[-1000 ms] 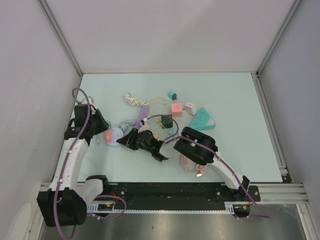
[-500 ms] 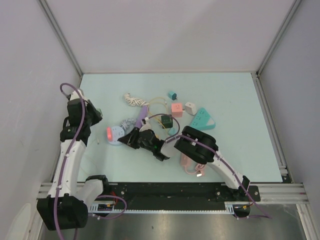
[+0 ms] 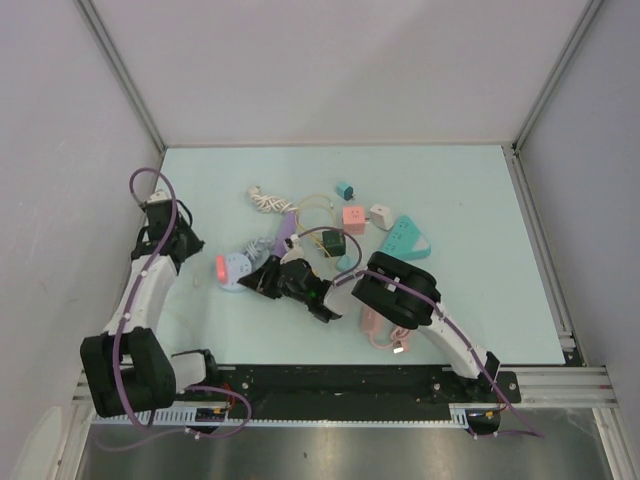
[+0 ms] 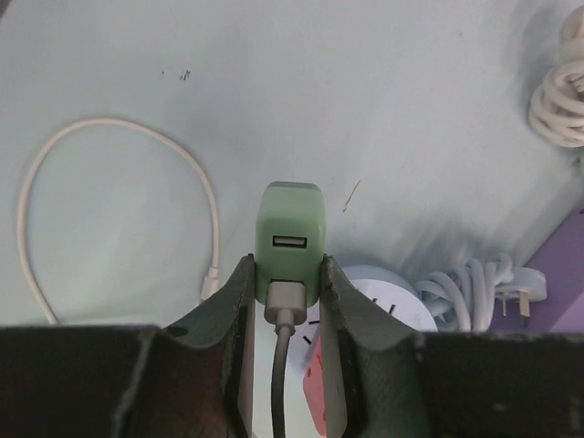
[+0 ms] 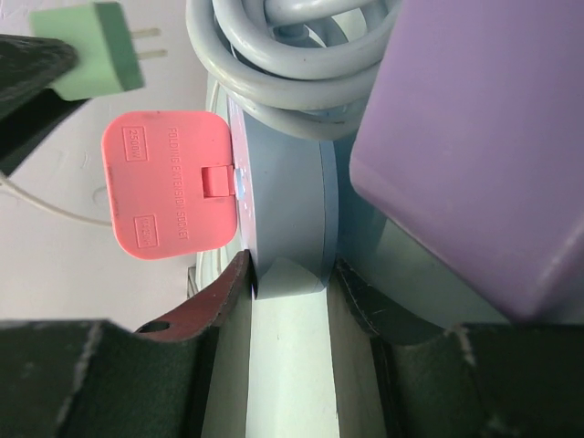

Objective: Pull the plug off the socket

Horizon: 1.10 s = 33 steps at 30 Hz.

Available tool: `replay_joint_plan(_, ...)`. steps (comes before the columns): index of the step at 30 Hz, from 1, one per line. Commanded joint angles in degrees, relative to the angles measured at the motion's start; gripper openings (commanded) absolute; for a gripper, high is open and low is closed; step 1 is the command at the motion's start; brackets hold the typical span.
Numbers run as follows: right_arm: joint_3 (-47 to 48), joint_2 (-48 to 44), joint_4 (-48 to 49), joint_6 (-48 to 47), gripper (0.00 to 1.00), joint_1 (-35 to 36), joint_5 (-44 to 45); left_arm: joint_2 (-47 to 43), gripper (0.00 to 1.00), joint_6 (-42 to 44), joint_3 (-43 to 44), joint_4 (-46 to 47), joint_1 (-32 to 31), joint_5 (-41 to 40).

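Observation:
My left gripper (image 4: 287, 272) is shut on a green USB plug (image 4: 290, 239) with a grey cable in its lower port. It holds the plug clear of the round blue-grey socket (image 4: 394, 294). In the right wrist view the plug (image 5: 87, 47) shows bare prongs, apart from the socket (image 5: 287, 201). My right gripper (image 5: 287, 274) is shut on the socket's rim. A red plug (image 5: 169, 196) sits in the socket face. In the top view the left gripper (image 3: 188, 245) is left of the socket (image 3: 236, 270) and the right gripper (image 3: 260, 283) is at the socket's right.
A purple block (image 5: 474, 137) and a coiled grey cable (image 5: 292, 64) lie against the socket. A white cable loop (image 4: 119, 137) lies on the table. Behind are a white coiled cord (image 3: 265, 200), a pink cube (image 3: 353, 215), a white adapter (image 3: 380, 213) and a teal power strip (image 3: 405, 238).
My left gripper has drawn back to the left, away from the socket, with the green plug in it. The right gripper and the socket have stayed almost in place.

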Motion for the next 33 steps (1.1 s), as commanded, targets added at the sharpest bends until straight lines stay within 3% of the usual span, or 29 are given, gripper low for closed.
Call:
replay_joint_plan(1,-3.39,0.3,-11.25,-5.37,0.04,-0.49,2.34,2.26,0.18,-1.52,-1.25,3.81,1.57,2.11)
replay_joint_plan(9,-4.44,0.3,-9.75,-5.19,0.07,-1.11,1.28,7.88,0.35,-1.16,-3.36,5.58,2.63,5.98)
replay_joint_plan(13,-4.88,0.04,-9.58,-5.19,0.07,-1.02,1.37,7.71,0.55,-0.81,-2.58,5.32,2.89,6.43)
replay_joint_plan(15,-4.97,0.13,-9.32,-5.19,0.07,-1.11,1.46,7.01,0.6,-0.64,-1.96,4.79,2.89,5.99)
replay_joint_plan(16,-4.97,0.13,-9.23,-5.19,0.07,-1.02,1.37,6.66,0.69,-0.55,-1.44,4.26,2.89,5.9)
replay_joint_plan(18,-4.97,0.13,-9.14,-5.19,0.07,-1.11,1.37,4.82,0.76,0.15,-0.91,3.91,2.89,5.64)
replay_joint_plan(19,-4.97,0.13,-9.14,-5.1,0.07,-1.11,1.46,4.03,0.86,0.5,-0.56,3.73,2.89,5.55)
replay_joint_plan(24,-5.15,0.04,-9.23,-4.92,0.07,-1.11,1.81,-1.15,1.0,3.05,-0.64,4.43,1.32,7.75)
replay_joint_plan(29,-6.02,-1.45,-11.95,-4.84,0.07,-1.2,4.27,-5.2,1.0,2.71,-1.78,4.44,-2.29,10.73)
replay_joint_plan(33,-7.17,-3.47,-13.88,-5.36,0.06,-1.02,5.5,-6.44,1.0,1.21,-0.56,1.46,-3.17,18.63)
